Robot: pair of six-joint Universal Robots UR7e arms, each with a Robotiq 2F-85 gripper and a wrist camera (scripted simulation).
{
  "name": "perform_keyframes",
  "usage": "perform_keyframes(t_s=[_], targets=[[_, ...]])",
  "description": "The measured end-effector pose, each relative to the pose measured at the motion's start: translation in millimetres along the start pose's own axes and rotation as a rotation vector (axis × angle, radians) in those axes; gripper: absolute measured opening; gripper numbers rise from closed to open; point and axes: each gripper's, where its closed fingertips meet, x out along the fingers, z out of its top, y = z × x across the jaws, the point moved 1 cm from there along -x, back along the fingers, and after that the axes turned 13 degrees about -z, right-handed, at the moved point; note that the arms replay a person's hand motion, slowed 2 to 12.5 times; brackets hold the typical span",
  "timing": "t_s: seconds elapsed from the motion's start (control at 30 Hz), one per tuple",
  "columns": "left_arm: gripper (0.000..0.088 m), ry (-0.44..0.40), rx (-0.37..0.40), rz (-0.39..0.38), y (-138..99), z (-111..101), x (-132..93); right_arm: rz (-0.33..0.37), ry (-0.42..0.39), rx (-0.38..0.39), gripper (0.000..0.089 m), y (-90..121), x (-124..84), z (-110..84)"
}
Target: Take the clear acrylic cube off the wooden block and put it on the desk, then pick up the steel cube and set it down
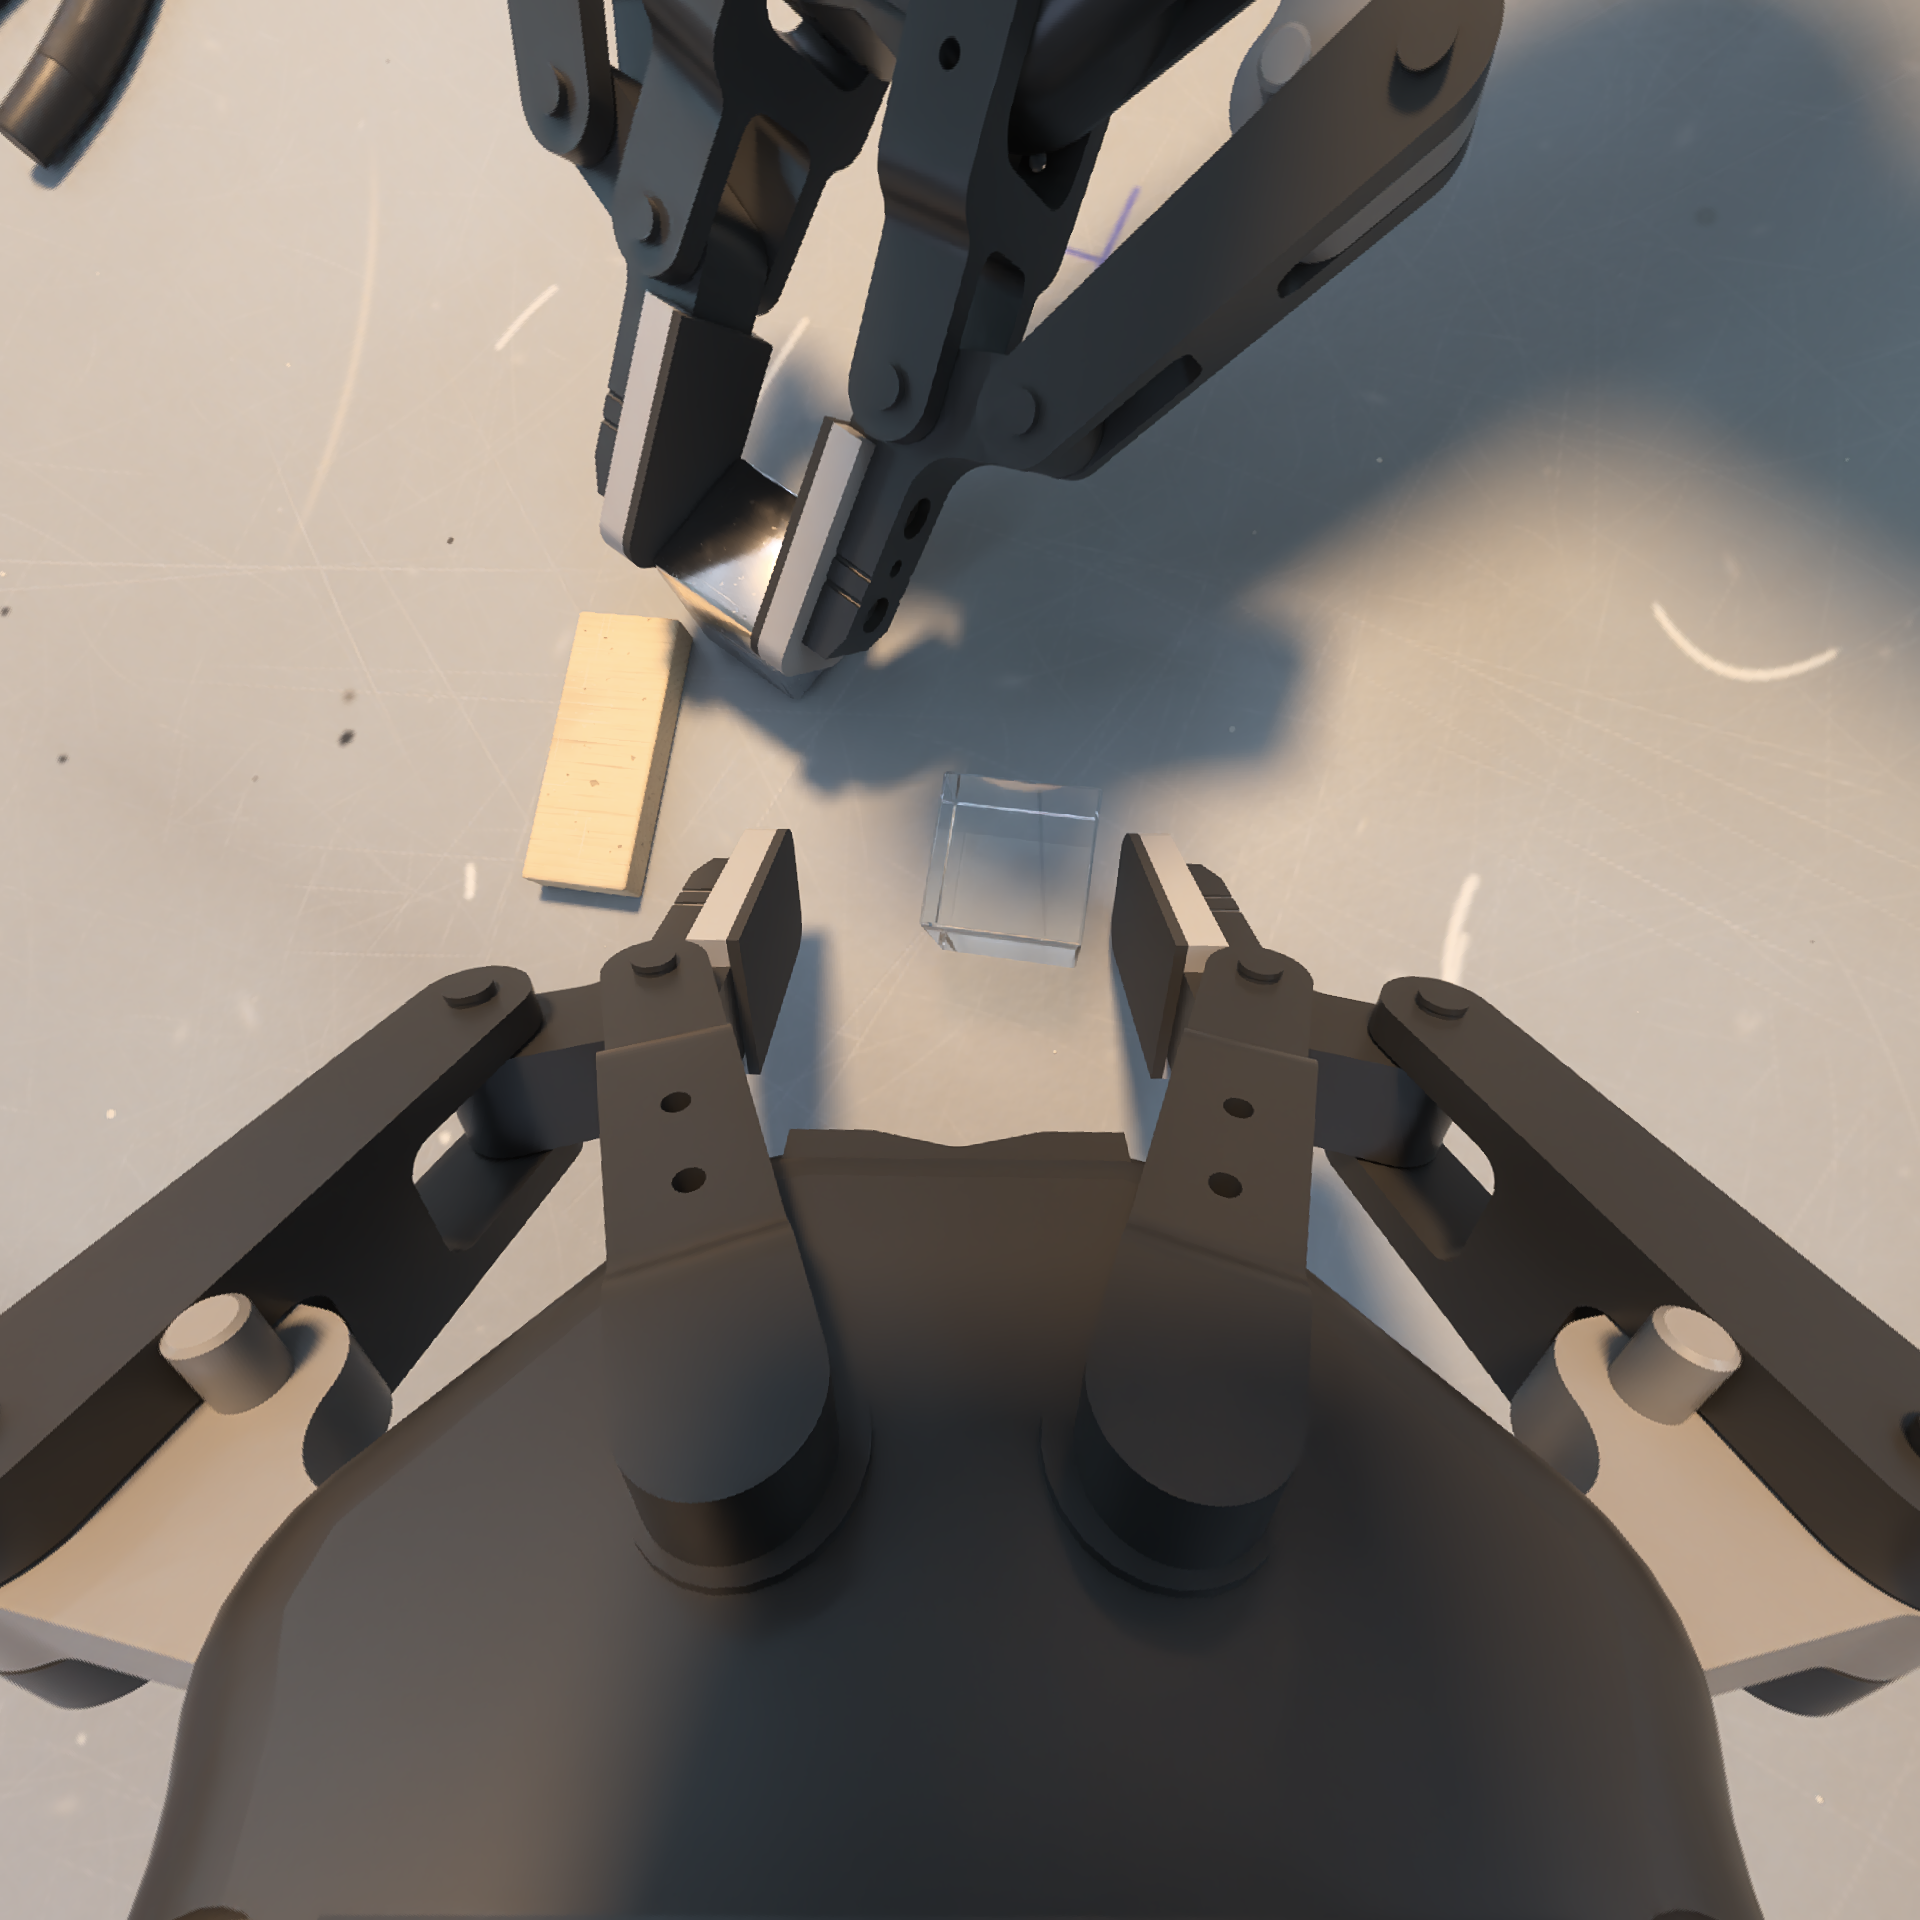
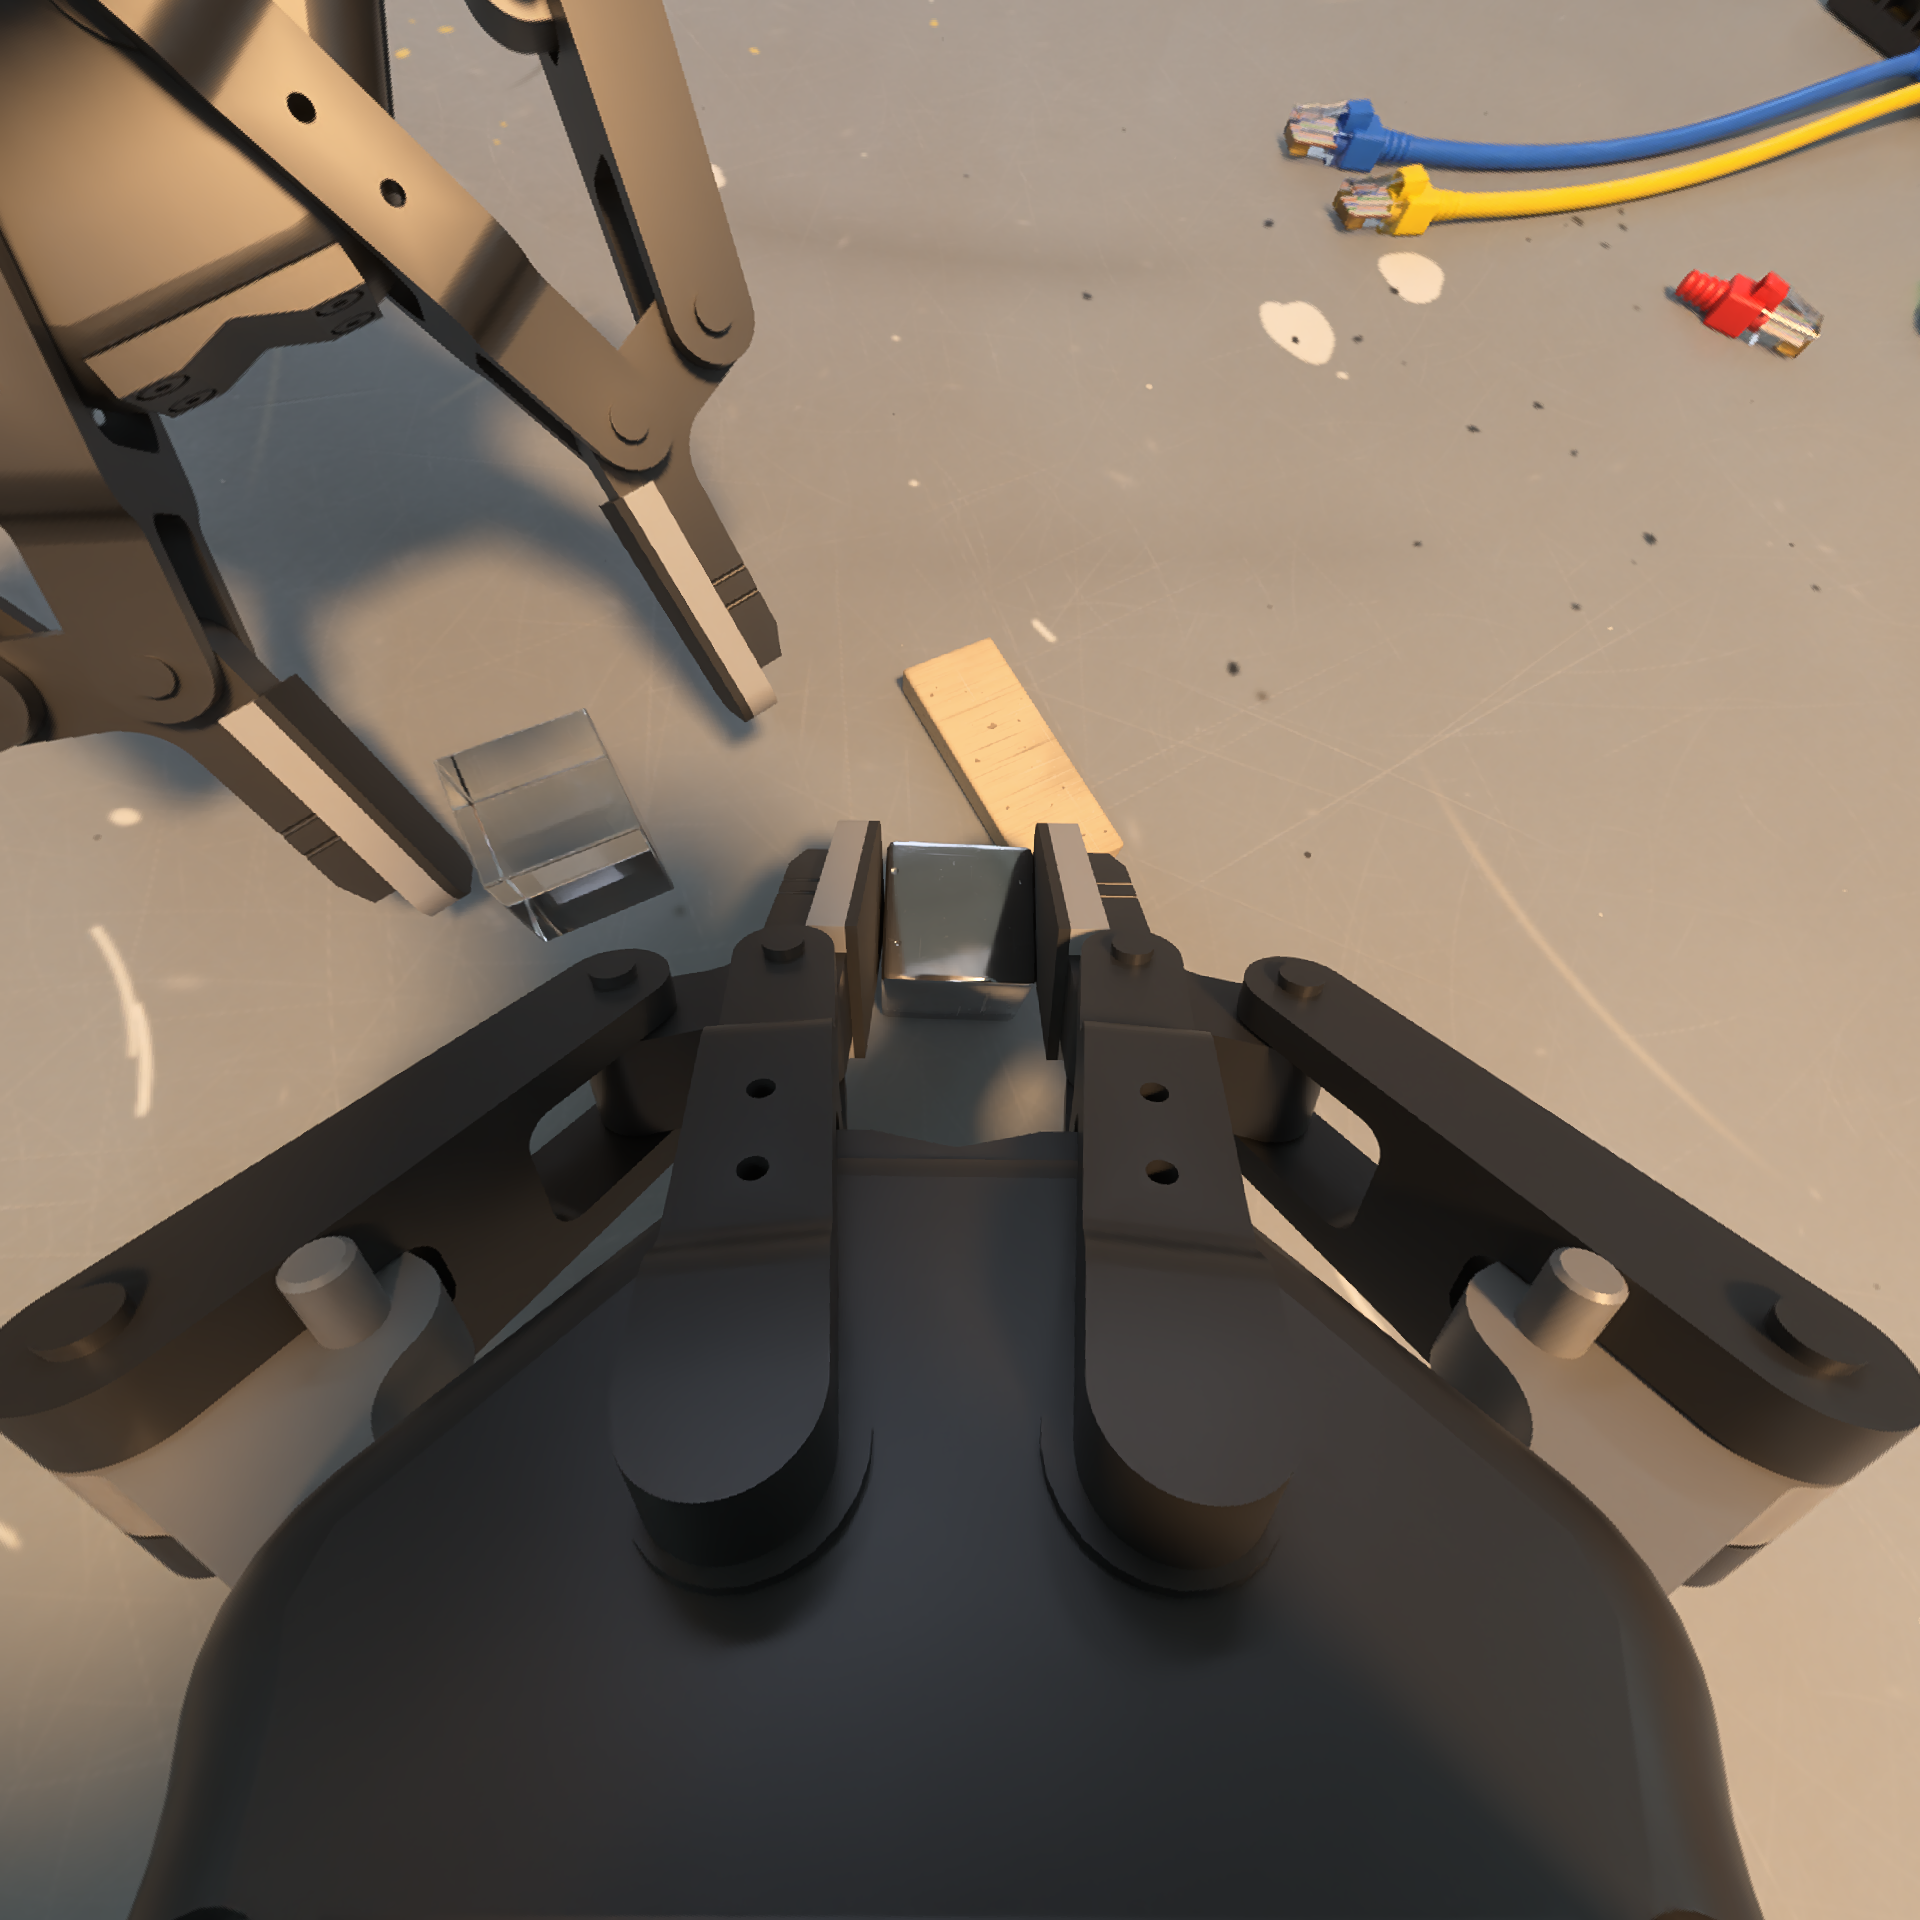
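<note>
The clear acrylic cube [image 1: 1010, 871] stands on the grey desk, apart from the flat wooden block [image 1: 608, 750] to its left. My left gripper [image 1: 956, 883] is open and empty, its pads either side of the clear cube and above it, not touching. My right gripper [image 2: 956, 904] is shut on the steel cube [image 2: 954, 925], which sits beside the end of the wooden block [image 2: 1003, 743]. In the left wrist view the right gripper [image 1: 743, 603] holds the steel cube [image 1: 727, 582] low at the desk. The clear cube [image 2: 551, 816] and the left gripper [image 2: 603, 800] also show in the right wrist view.
A blue cable [image 2: 1558, 145], a yellow cable [image 2: 1579, 192] and a red plug [image 2: 1751, 312] lie at the far right of the desk. A black hose end [image 1: 52, 104] shows at the top left. The desk [image 2: 1351, 727] is scratched and speckled.
</note>
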Motion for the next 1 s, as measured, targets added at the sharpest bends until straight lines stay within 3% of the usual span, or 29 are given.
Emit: perform_keyframes(t_s=[0.57,1.0], targets=[[0.0547,0.005,0.000,0.015,2,-1,-1,0.053,-0.069,0.060,0.0259,1,-8,9.0],[0.0535,0.003,-0.008,0.022,5,-2,-3,0.109,-0.108,0.045,0.0259,10,-15,13.0]])
